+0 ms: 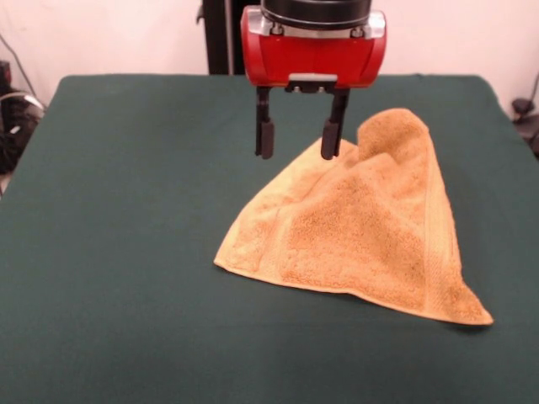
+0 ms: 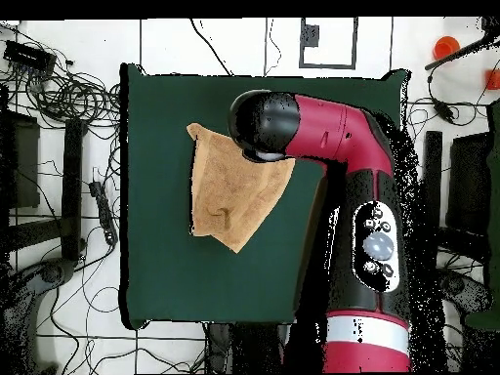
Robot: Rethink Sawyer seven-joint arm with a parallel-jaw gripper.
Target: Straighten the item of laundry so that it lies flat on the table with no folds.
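- The terry-cloth towel (image 1: 370, 231) was golden tan-orange, with a fluffy looped pile over most of its face and a smoother woven band running near its right-hand edge in the front view.
- It lay on the table (image 1: 126, 252) in a rough triangle, folded over itself, with two pointed corners toward the camera and a rounded, raised hump at its far end.
- A soft crease ran across the cloth below the hump, and a second layer showed along the left slope.
- In the overhead view the towel (image 2: 229, 195) looked like a wedge narrowing to a point, partly hidden under the arm's black joint.
- The table was covered in plain, matte dark green cloth, rectangular, with the towel taking up only a small part of it.
- The gripper (image 1: 300, 139) hung straight down from its glossy red housing, well above the table.
- Its two black fingers stood well apart with nothing between them; neither finger touched the cloth.
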